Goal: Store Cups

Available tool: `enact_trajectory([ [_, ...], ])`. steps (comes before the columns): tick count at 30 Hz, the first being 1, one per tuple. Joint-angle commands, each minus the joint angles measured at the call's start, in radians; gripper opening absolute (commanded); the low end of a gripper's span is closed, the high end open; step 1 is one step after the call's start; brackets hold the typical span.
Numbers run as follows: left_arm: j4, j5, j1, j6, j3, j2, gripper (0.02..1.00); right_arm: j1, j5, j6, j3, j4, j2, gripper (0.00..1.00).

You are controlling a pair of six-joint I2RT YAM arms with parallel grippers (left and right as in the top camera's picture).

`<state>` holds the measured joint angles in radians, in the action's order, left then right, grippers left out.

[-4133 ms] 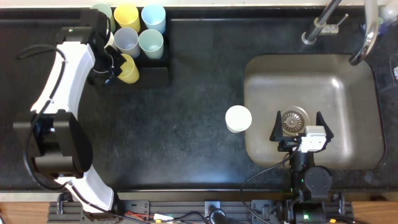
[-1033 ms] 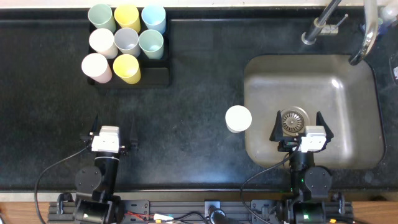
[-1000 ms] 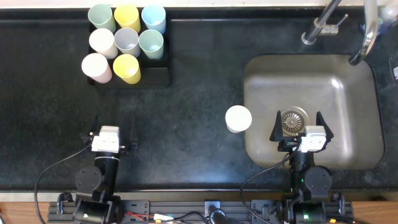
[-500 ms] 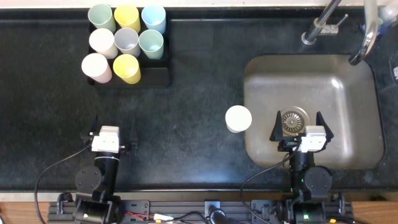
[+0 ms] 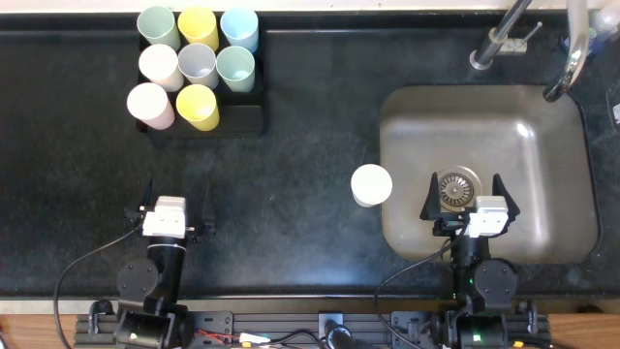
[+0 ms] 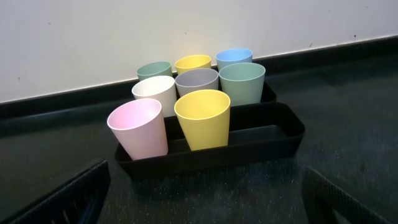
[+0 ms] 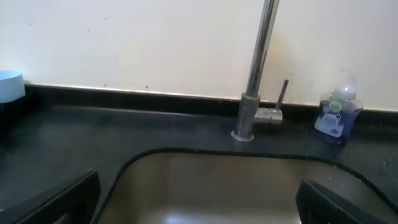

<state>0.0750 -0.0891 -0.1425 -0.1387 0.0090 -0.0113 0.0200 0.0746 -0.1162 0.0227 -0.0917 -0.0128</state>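
A black tray (image 5: pixel 247 116) at the counter's far left holds several upright cups: pink (image 5: pixel 149 105), yellow (image 5: pixel 198 106), white (image 5: pixel 159 63), grey (image 5: pixel 198 62) and green (image 5: pixel 235 67), with more behind. One front slot is empty. In the left wrist view the pink cup (image 6: pixel 139 127) and yellow cup (image 6: pixel 203 118) stand at the front of the tray (image 6: pixel 273 140). A lone white cup (image 5: pixel 371 184) stands on the counter by the sink's left rim. My left gripper (image 5: pixel 177 202) is open near the front edge, well short of the tray. My right gripper (image 5: pixel 467 192) is open over the sink.
The steel sink (image 5: pixel 407 107) takes up the right side, with a faucet (image 7: pixel 258 68) and a soap bottle (image 7: pixel 337 115) behind it. A wall (image 6: pixel 186 25) runs behind the tray. Dark counter (image 5: pixel 291 194) lies between the tray and the sink.
The left arm, which stood over the tray's left side, has drawn back to the front edge, uncovering the pink and white cups. Nothing has moved over the last second.
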Motion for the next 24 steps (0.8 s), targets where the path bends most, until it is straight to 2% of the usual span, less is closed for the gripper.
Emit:
enact_trajectory([
  [1, 0.003, 0.014, 0.004, -0.018, -0.001, 0.009, 0.998, -0.003, -0.031, 0.015, 0.181, -0.126, -0.017, 0.998],
  [3, 0.003, 0.014, 0.004, -0.018, -0.001, 0.009, 0.998, -0.004, -0.058, 0.015, 0.323, -0.272, -0.075, 0.998],
  [4, 0.003, 0.014, 0.004, -0.018, -0.001, 0.009, 0.998, -0.004, -0.075, 0.015, 0.469, -0.405, -0.165, 0.996],
  [7, 0.003, 0.014, 0.004, -0.018, -0.001, 0.009, 0.998, -0.003, -0.093, 0.015, 0.693, -0.594, -0.367, 0.998],
  [10, 0.003, 0.014, 0.004, -0.018, -0.001, 0.009, 0.998, -0.003, -0.069, 0.014, 0.890, -0.773, -0.591, 0.998],
  [14, 0.003, 0.014, 0.004, -0.018, -0.001, 0.009, 0.998, 0.002, -0.082, 0.015, 1.130, -0.987, -0.897, 0.996],
  [18, 0.003, 0.014, 0.004, -0.018, -0.001, 0.009, 0.998, 0.034, -0.082, 0.007, 1.274, -1.116, -1.119, 0.998],
  [24, 0.003, 0.014, 0.004, -0.018, -0.001, 0.009, 0.998, 0.163, -0.092, -0.167, 1.317, -1.259, -1.321, 0.998],
])
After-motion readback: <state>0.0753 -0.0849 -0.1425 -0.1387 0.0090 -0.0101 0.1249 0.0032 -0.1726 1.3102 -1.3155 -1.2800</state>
